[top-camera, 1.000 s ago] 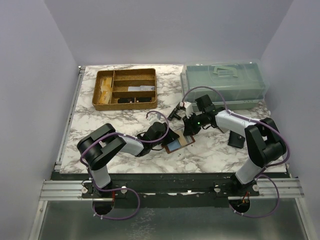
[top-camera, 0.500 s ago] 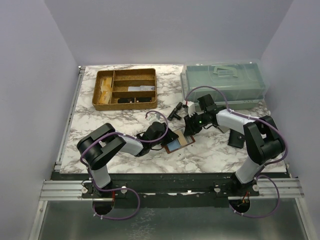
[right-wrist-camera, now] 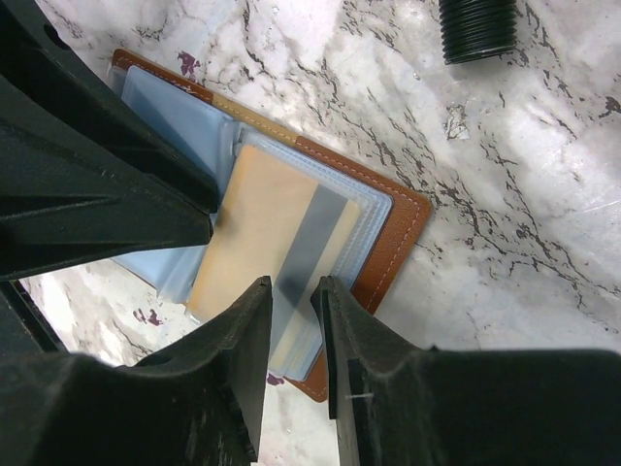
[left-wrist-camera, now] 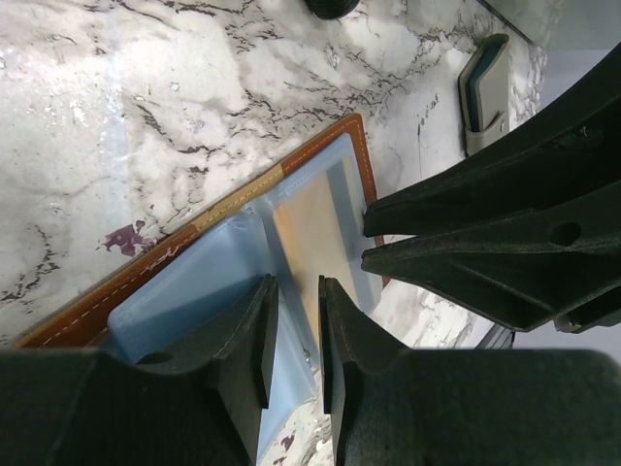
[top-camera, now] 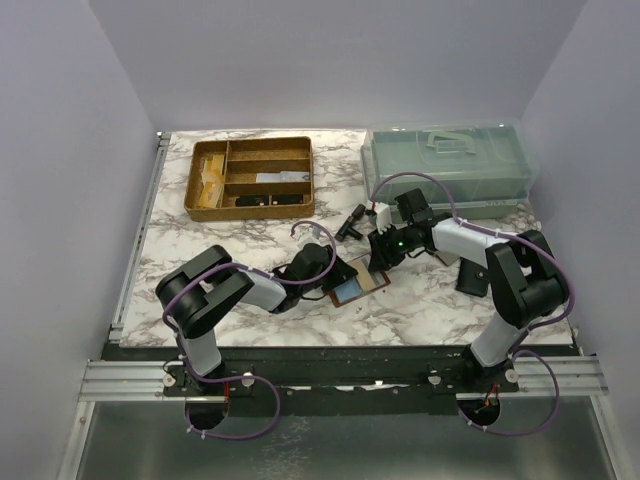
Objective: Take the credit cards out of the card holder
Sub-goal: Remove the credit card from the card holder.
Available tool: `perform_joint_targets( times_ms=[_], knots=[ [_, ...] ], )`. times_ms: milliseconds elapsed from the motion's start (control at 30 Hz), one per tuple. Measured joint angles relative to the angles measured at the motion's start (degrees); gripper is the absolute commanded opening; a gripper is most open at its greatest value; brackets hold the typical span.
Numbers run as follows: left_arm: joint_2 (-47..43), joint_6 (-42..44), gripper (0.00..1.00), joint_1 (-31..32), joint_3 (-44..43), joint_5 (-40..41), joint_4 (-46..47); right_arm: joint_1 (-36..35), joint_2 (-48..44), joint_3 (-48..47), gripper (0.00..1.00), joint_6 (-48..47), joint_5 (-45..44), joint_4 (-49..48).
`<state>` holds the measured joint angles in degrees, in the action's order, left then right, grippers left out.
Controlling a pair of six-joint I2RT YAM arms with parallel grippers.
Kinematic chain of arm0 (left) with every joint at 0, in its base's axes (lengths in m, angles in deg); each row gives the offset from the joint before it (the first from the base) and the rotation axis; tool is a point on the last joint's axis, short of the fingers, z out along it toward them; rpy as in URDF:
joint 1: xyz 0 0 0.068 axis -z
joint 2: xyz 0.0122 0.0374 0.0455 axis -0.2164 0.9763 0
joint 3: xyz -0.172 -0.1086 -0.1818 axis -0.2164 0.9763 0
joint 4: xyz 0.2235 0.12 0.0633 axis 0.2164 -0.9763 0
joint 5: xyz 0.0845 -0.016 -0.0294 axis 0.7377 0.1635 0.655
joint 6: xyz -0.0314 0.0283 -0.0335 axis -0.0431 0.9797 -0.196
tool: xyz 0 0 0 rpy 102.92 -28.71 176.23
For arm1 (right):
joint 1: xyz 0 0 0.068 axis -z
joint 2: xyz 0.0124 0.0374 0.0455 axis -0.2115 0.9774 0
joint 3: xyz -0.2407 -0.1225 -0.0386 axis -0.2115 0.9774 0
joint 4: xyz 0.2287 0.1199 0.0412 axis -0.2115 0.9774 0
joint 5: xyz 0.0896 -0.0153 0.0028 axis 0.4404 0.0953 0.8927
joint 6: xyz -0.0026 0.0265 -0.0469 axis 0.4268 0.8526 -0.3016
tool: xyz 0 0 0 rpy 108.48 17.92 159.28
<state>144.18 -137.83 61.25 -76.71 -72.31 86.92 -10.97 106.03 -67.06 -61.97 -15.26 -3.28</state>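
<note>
The reddish-brown card holder (top-camera: 358, 286) lies open on the marble table between both grippers. Its clear sleeves hold a tan credit card with a grey stripe (right-wrist-camera: 257, 228), which also shows in the left wrist view (left-wrist-camera: 310, 218). The holder's leather edge (right-wrist-camera: 398, 218) shows on the right. My left gripper (left-wrist-camera: 291, 320) has its jaws a narrow gap apart, tips down on the bluish sleeves (left-wrist-camera: 184, 286). My right gripper (right-wrist-camera: 291, 301) has its jaws a narrow gap apart over the card's grey-striped end. Neither visibly pinches anything. Other cards are hidden.
A gold-brown divided tray (top-camera: 250, 178) stands at the back left. A pale green lidded box (top-camera: 447, 165) stands at the back right. A small black pouch (top-camera: 472, 277) lies right of the holder. A black ribbed cylinder (top-camera: 351, 222) lies just behind the holder.
The right wrist has shifted slightly over the holder. The left gripper and the holder stay where they were.
</note>
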Motion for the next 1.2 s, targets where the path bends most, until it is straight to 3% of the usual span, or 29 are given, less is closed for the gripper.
perform_joint_targets(
  times_ms=[1000,1200],
  knots=[
    [1.8,0.0,0.31,-0.3,0.0,-1.3,3.4,0.0,0.0,-0.2,0.45,0.7,-2.1,0.1],
    [2.1,0.0,0.27,-0.3,0.0,-1.4,3.8,0.0,0.0,-0.2,0.45,1.0,-4.0,-0.3]
  ],
)
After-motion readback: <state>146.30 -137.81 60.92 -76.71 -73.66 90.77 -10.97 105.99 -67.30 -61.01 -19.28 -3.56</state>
